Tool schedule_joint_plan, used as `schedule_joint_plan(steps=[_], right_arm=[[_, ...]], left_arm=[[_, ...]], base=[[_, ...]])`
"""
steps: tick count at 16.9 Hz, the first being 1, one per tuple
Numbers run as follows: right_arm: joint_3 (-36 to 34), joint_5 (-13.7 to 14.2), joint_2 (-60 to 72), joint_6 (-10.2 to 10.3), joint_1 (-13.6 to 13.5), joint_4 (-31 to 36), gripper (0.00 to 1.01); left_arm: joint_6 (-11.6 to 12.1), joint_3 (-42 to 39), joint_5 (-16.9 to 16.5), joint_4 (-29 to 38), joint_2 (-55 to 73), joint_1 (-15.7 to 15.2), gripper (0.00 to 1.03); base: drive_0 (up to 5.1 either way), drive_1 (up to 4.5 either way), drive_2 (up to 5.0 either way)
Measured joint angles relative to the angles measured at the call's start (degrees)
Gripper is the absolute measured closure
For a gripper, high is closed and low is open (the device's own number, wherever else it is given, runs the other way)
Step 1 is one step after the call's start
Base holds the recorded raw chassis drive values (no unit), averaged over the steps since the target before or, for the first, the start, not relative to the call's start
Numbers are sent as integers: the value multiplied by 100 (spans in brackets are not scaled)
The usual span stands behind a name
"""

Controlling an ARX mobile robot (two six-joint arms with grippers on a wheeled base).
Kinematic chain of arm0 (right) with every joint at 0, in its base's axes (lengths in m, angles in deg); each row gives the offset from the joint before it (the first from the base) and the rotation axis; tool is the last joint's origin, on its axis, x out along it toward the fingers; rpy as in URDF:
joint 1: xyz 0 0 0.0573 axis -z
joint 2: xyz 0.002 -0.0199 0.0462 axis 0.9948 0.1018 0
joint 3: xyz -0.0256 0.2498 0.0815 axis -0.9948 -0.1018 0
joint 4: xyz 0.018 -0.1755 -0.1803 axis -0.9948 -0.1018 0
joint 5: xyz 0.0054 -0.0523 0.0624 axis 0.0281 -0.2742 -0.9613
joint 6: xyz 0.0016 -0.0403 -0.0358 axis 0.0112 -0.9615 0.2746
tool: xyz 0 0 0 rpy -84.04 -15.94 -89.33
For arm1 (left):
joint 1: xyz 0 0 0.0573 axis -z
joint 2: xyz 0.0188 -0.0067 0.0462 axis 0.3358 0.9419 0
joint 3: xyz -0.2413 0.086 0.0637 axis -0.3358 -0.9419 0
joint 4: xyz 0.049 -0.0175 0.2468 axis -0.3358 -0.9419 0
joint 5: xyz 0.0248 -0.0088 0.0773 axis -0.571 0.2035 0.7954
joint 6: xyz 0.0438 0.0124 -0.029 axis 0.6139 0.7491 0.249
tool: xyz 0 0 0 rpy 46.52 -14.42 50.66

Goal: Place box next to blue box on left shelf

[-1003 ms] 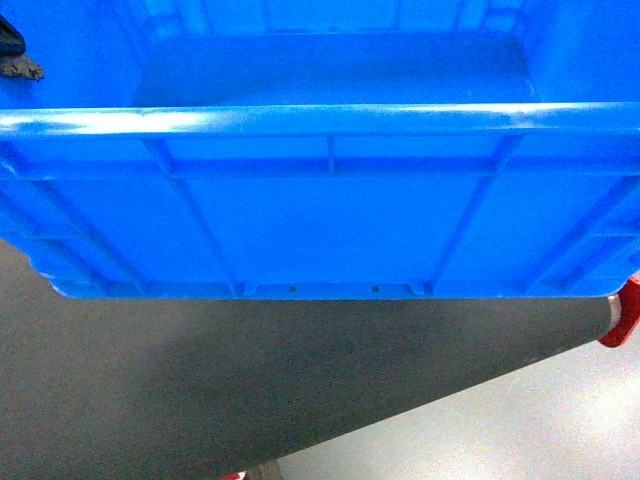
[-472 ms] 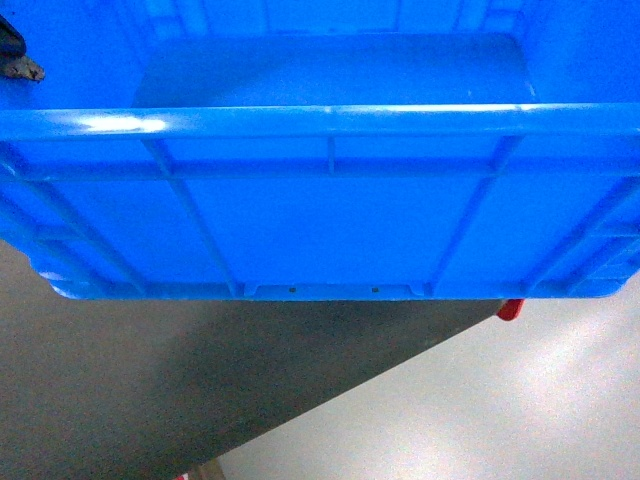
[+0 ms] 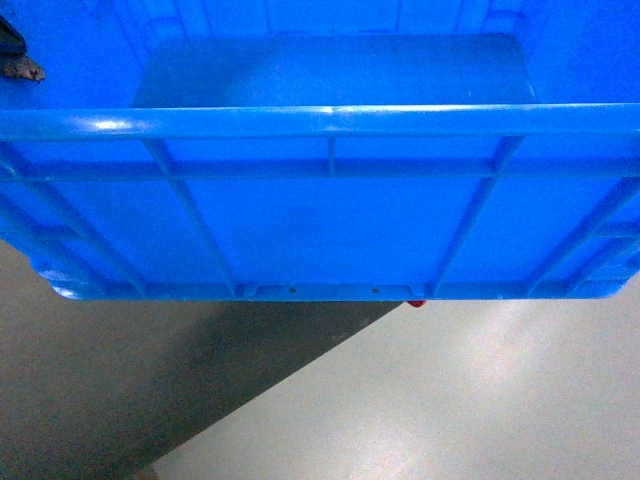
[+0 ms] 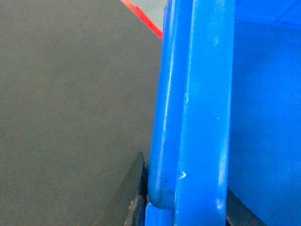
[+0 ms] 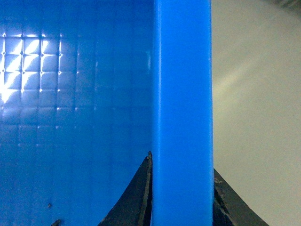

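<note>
The large bright-blue ribbed plastic crate [image 3: 330, 200] fills the head view, held up off the grey floor [image 3: 450, 400] with its thick rim across the frame and its smooth floor visible inside. It hangs between the two arms. In the left wrist view the left gripper [image 4: 183, 207] has dark fingers [image 4: 134, 197] on either side of the crate's rim, clamped on it; in the right wrist view the right gripper [image 5: 181, 197] straddles the opposite rim the same way, one dark finger [image 5: 131, 202] inside against the gridded floor side and one outside.

No roller shelf and no second blue box shows in any view, so the crate appears to be in transit. A small red object [image 3: 416, 302] peeks out under the crate's lower edge; what it belongs to cannot be told.

The main risk is blindness — the crate blocks most of the forward view, so the robot could steer it into a frame or the neighbouring box before seeing either. The second is the grip: each hold is a narrow pinch on a smooth rim, and a jolt of the base or uneven arm motion could let one side slip and tip the crate.
</note>
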Motion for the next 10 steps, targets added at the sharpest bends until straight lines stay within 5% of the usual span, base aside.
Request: schedule_joint_plan(steps=[10], right_arm=[[0, 0, 0, 0, 0, 4, 79]], left_arm=[[0, 0, -4, 0, 0, 0, 83]], base=[[-163, -163, -163]])
